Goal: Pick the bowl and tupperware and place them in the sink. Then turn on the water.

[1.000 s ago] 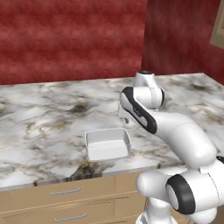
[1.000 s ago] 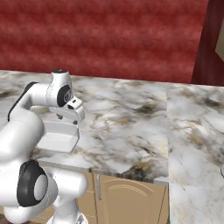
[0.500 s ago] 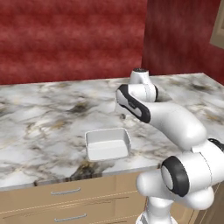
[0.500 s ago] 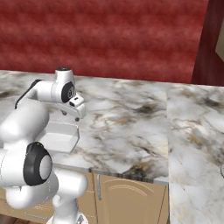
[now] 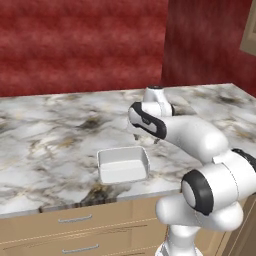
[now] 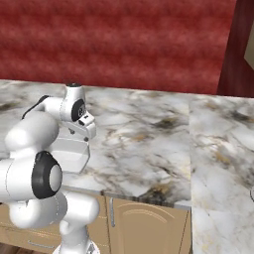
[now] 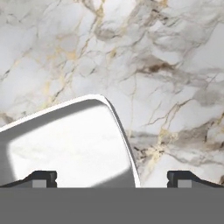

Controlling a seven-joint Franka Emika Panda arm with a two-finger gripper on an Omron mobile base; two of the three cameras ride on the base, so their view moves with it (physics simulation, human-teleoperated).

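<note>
While the end effector (image 7: 112, 177) hangs above the marble bench (image 5: 50, 135) with its fingers spread wide and nothing between them, you are at the tupperware pick, with no grasp made. The tupperware (image 5: 123, 164) sits just below the centre of the left base view, near the bench's front edge; in the hand view it fills the lower left (image 7: 65, 144), so its right wall lies between the two fingertips while the body of the container runs off to the left (the approach looks off-centre, judging by that).

For the next move you will likely want to bring the fingers down so one goes inside that wall and one outside, then close and lift. Thin, low walls may slip, so seat the fingers deep before closing.

No brand, label or writing can be read on the container, the bench or the arm.
</note>
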